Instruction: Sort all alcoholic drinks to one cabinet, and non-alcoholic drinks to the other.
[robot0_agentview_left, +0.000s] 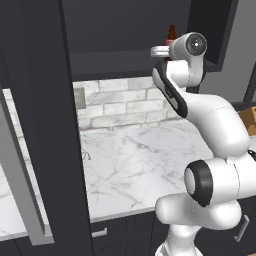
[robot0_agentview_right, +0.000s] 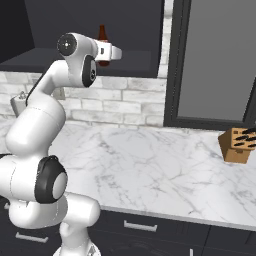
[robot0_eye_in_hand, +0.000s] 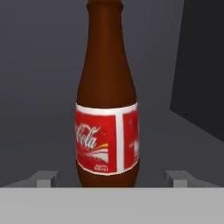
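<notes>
A small dark brown bottle (robot0_eye_in_hand: 107, 100) with a red label, one of the non-alcoholic drinks, stands upright on the dark shelf of an open upper cabinet (robot0_agentview_left: 115, 57). My gripper (robot0_eye_in_hand: 111, 178) is open, one fingertip (robot0_eye_in_hand: 43, 178) at each side of the bottle's base with a gap on both sides. From the base views the bottle (robot0_agentview_left: 171, 35) (robot0_agentview_right: 102, 36) rises just behind the white hand, and the gripper (robot0_agentview_left: 161, 51) (robot0_agentview_right: 109, 57) reaches level into the cabinet (robot0_agentview_right: 135, 65).
The cabinet's open door (robot0_agentview_left: 50, 125) hangs close at the left. Below lies a marble counter (robot0_agentview_right: 150, 165) against a white brick wall. A wooden knife block (robot0_agentview_right: 236, 145) stands at the right, beside a tall dark-framed panel (robot0_agentview_right: 210, 65). Drawers with silver handles (robot0_agentview_right: 140, 226) sit under the counter.
</notes>
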